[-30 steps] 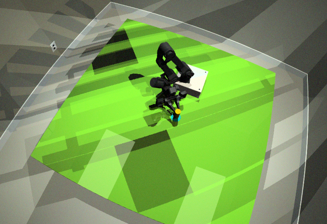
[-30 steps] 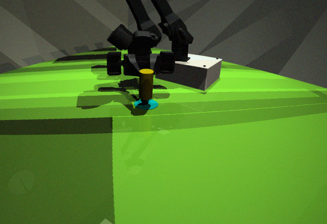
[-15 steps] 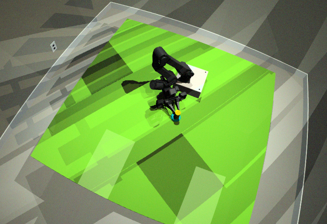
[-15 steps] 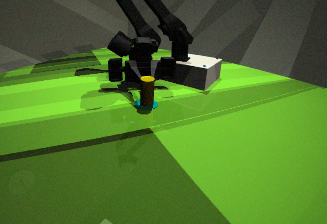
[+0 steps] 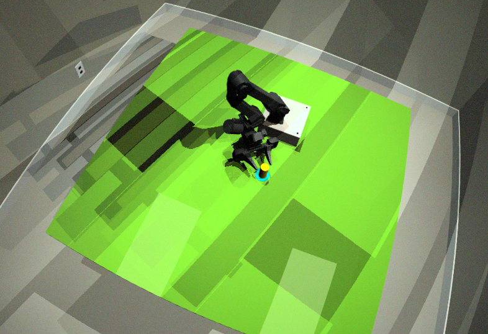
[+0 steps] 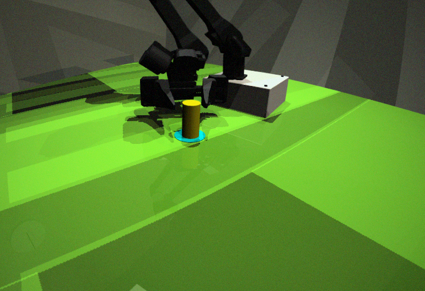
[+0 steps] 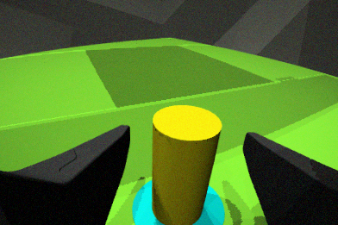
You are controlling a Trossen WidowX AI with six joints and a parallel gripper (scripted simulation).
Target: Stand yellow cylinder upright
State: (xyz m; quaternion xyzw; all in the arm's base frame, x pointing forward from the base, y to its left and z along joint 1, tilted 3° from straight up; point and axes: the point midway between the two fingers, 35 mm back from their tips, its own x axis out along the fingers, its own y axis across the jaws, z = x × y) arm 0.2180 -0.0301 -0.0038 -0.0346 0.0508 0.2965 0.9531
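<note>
The yellow tall cylinder [image 5: 264, 171] [image 6: 191, 121] [image 7: 183, 167] stands upright on the cyan circle [image 5: 262, 179] [image 6: 178, 136] [image 7: 142, 206]. In the exterior view its base lies inside the circle, with cyan showing on both sides. My gripper [image 5: 263, 166] [image 6: 189, 107] [image 7: 188, 138] is open. In the wrist view a gap shows between the cylinder and each finger, one on its left and one on its right. The fingers are low, near the height of the cylinder's upper part. The cylinder hides part of the circle.
The arm's white base box [image 5: 297, 115] [image 6: 253, 79] stands behind the gripper, to the right in the top and exterior views. The arm folds above and behind the gripper. Shadows and light patches cross the green table top [image 5: 334, 180] [image 6: 326, 164].
</note>
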